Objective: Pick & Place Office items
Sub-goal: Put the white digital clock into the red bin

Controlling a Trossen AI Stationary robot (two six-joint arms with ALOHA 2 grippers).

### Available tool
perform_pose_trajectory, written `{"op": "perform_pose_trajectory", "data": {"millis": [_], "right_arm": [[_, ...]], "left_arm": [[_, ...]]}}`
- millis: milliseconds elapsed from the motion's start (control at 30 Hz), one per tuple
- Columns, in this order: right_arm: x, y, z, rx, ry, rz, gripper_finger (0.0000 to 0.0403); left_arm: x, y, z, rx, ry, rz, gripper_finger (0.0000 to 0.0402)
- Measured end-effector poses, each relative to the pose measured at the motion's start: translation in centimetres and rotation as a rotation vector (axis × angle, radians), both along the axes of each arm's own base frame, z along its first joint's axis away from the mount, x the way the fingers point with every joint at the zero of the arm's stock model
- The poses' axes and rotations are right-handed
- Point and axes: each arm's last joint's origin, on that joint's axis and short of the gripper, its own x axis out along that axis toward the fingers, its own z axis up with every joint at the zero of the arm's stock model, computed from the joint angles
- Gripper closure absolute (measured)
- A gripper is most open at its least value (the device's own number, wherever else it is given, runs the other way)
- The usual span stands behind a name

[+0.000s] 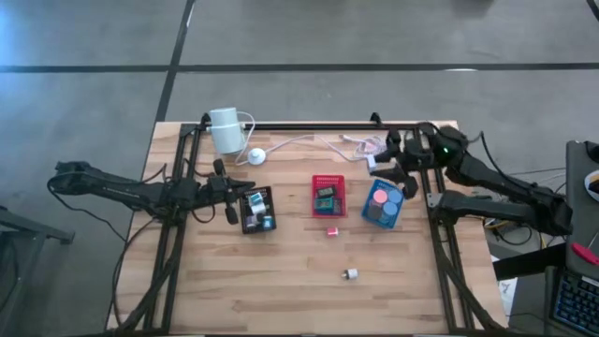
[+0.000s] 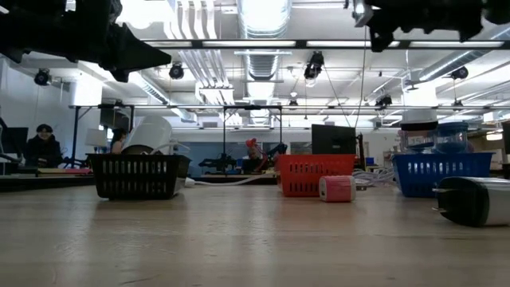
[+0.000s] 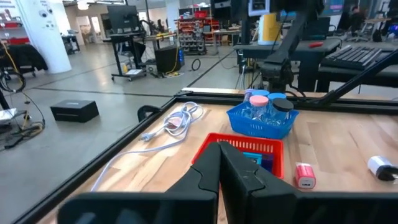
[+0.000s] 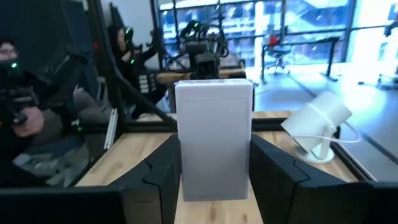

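Now, nearest the front edge of the surface [image 1: 281, 300] I see a small white and dark piece [image 1: 350, 274] lying alone. A bit farther back is a pink block [image 1: 332, 230], just in front of the red tray [image 1: 328, 196]. Both sit loose on the wood, so I think they are not sorted yet.

Behind them stand three small trays in a row. The black tray [image 1: 256, 210] holds a few blue and white bits. The red tray has some blue and dark pieces in it. The blue tray [image 1: 384, 204] holds small clear jars with round lids, pink, blue and dark. It looks like each kind of thing gets its own tray.

My left claw [image 1: 227, 192] hangs just beside the black tray, on its left side. Its two dark fingers [image 3: 211, 180] are pressed together with nothing between them, so I think it is waiting.

My right claw [image 1: 391, 159] is up above the back of the blue tray. It is partly open and squeezes a white block [image 4: 214, 140] from both sides. The block stands upright between the fingers, off the surface. I guess it is held high so it can go over a tray wall and drop in.

Farthest back stands a white tube thing [image 1: 225, 129] with its white cord [image 1: 299, 142].
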Motion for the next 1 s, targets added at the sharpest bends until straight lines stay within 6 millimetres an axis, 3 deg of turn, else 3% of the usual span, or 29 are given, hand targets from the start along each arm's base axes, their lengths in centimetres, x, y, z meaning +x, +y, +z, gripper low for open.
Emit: {"op": "perform_pose_trajectory", "data": {"millis": [333,1000], "right_arm": [[-2.5,2.4,-4.1,0.07,-0.139,-0.023,0.0259],[-2.2,5.2,-8.9,-0.018,-0.137,0.003,0.0259]], "left_arm": [[0.0,-0.1,-0.1,-0.099,-0.017,-0.039,0.0392],[-1.0,1.0,-3.6,-0.016,0.036,-0.087,0.0392]]}}
